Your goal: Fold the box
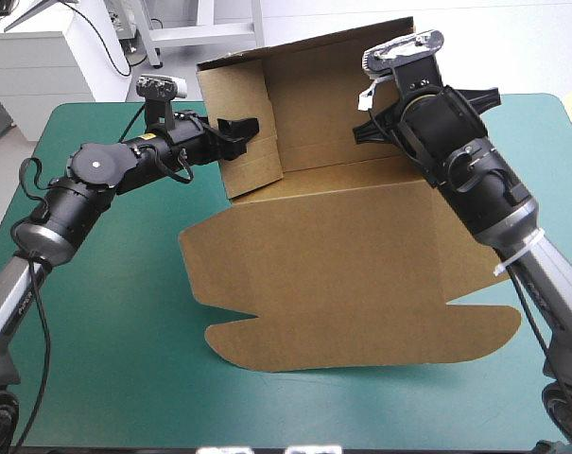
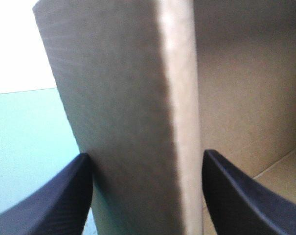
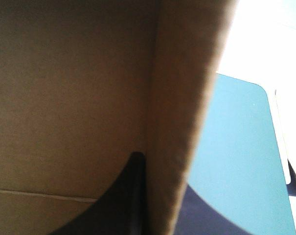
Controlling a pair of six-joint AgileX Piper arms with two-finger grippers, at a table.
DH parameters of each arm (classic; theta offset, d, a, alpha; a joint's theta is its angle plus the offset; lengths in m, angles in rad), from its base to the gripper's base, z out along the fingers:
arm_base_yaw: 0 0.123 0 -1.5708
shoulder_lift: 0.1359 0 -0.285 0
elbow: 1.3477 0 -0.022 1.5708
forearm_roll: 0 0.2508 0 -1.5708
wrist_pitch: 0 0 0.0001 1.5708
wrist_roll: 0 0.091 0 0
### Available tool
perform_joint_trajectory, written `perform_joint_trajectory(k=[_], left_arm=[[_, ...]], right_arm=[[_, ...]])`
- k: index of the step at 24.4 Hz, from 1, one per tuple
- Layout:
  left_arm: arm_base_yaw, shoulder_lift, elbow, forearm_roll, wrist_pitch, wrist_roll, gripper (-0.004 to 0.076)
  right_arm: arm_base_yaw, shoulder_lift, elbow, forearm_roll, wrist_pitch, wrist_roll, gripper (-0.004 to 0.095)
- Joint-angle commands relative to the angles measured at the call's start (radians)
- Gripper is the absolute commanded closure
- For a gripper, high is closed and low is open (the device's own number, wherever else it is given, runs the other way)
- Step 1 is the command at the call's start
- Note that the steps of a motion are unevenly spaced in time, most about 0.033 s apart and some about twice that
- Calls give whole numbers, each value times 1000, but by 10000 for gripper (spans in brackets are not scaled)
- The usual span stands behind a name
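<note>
Plain brown box (image 1: pixel 361 274) — unprinted board, teal-green cover (image 1: pixel 115 312), black fingers (image 2: pixel 50 200)

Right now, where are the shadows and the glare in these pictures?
High view: even light, a thin shadow beneath the box at its near edge. Left wrist view: its raised wall's edge gleams pale. Right wrist view: board shaded, white glare beyond it.

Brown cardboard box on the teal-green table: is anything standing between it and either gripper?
Nothing visible does. The left gripper is open around the raised left wall of the brown cardboard box, the board directly between its black fingers. The right gripper pinches the raised right wall. No other object shows at either gripper.
</note>
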Motion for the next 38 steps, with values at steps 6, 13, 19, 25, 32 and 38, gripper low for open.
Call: perform_joint_trajectory(k=[6, 13, 19, 25, 32, 38], left_arm=[[-25, -24, -41, -74, -4, -1, 407], [-25, -18, -41, -122, -9, 115, 731], [-42, -20, -84, 331, 6, -309, 732], [-105, 69, -245, 942, 229, -805, 731], [-105, 278, -347, 948, 501, -853, 731], [-105, 353, -354, 949, 593, -883, 731]], right_arm=[[42, -27, -24, -39, -111, 19, 923], [42, -27, -24, -16, -121, 30, 923], [-5, -23, -24, 25, -68, 41, 923], [-212, 110, -19, 453, 3, -102, 923], [-230, 188, 128, 541, 3, -156, 923], [-261, 199, 242, 613, 1, -203, 926]])
